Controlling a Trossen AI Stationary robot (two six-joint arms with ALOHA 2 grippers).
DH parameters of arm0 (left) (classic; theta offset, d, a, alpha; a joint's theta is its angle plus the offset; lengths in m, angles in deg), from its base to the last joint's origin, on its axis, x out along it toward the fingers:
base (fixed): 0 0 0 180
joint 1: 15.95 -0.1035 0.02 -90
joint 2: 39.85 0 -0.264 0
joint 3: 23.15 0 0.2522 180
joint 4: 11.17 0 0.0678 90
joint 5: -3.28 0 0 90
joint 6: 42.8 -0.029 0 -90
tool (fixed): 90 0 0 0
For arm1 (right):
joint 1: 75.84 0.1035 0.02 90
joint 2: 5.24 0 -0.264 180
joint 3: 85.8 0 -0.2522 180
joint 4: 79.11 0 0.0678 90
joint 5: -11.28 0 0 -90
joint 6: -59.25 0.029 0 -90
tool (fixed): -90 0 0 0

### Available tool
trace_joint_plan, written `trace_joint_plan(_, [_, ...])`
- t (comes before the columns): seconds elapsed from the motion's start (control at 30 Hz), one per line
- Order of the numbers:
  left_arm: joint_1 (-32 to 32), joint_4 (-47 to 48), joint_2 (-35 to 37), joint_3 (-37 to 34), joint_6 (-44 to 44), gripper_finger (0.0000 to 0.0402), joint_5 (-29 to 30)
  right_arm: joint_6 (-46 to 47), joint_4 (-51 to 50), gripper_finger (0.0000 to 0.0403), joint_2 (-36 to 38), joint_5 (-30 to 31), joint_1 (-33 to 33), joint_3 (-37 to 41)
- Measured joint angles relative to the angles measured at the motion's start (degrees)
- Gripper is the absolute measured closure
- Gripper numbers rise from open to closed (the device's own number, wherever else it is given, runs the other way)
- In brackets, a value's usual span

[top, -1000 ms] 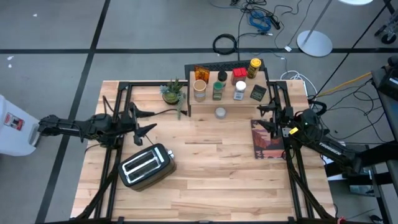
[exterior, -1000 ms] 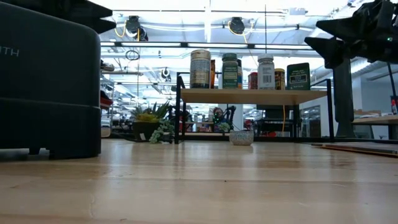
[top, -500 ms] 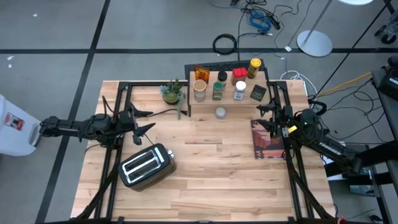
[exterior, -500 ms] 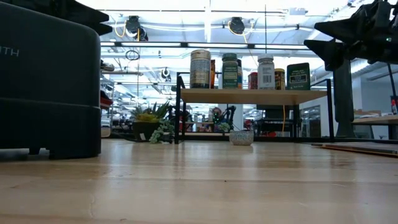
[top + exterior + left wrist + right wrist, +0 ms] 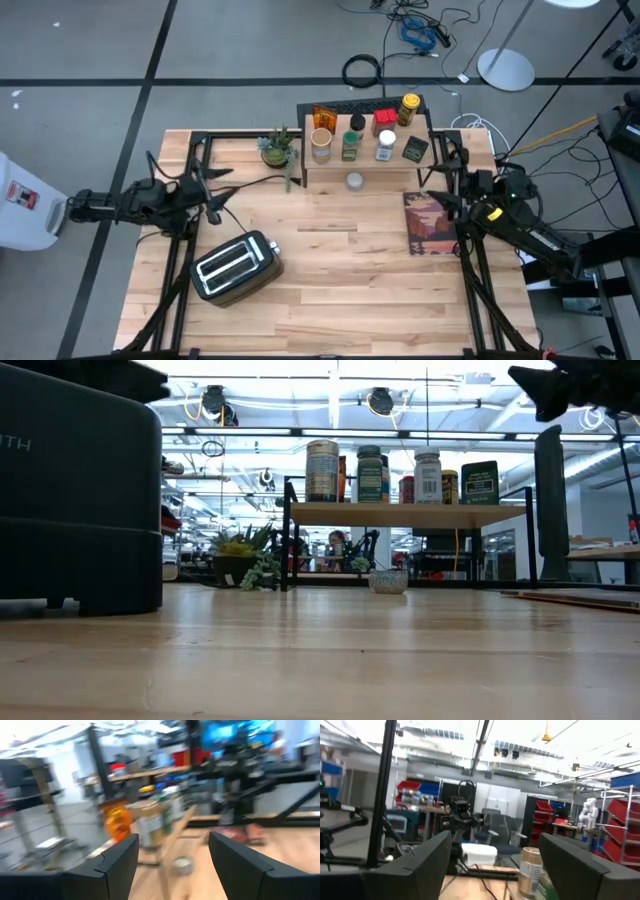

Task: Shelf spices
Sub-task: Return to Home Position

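The shelf (image 5: 368, 161) stands at the far middle of the table (image 5: 330, 300); eight spices on its top. Far row: orange tin (image 5: 324, 117), black-capped jar (image 5: 357, 123), red tin (image 5: 385, 117), yellow-lidded jar (image 5: 409, 108); near row: tan jar (image 5: 321, 141), green bottle (image 5: 350, 147), white bottle (image 5: 386, 146), dark green tin (image 5: 415, 149); those visible in the low view stand upright. One small glass jar (image 5: 354, 181) sits on the table at the shelf's near edge, not on the top.

Left gripper (image 5: 213, 190) hangs over the left side of the table, just far of the toaster (image 5: 236, 266) and near the plant (image 5: 277, 147); fingers spread wide, nothing between them. Right gripper (image 5: 446, 182) is over the right side, beside the shelf's right end, above the far edge of a red booklet (image 5: 430, 224); fingers likewise wide apart, empty. Both grippers are apart from the spices.
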Motion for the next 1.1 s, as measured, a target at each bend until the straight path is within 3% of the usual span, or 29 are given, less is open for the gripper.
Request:
trace_joint_plan(0.1, [0.0, 5.23, 4.67, -0.11, 1.07, 0.0152, 5.05, -2.68, -4.14, 0.0125, -0.02, 0.02, 0.0, -1.93])
trace_joint_plan(0.23, [0.0, 3.41, 10.54, -0.14, 3.53, 0.0152, 2.11, -4.08, -7.84, 0.0143, 0.8, 0.02, 0.0, -2.21])
trace_joint_plan(0.67, [0.0, 4.05, 10.56, -5.2, 4.87, 0.0152, 4.22, -3.83, -10.77, 0.0163, 1.01, 0.24, -0.02, -0.34])
trace_joint_plan(1.1, [0.0, 8.17, 10.58, -5.15, 4.87, 0.0152, 1.75, -2.35, -13.47, 0.0163, 1.01, 0.48, 0.0, 1.19])
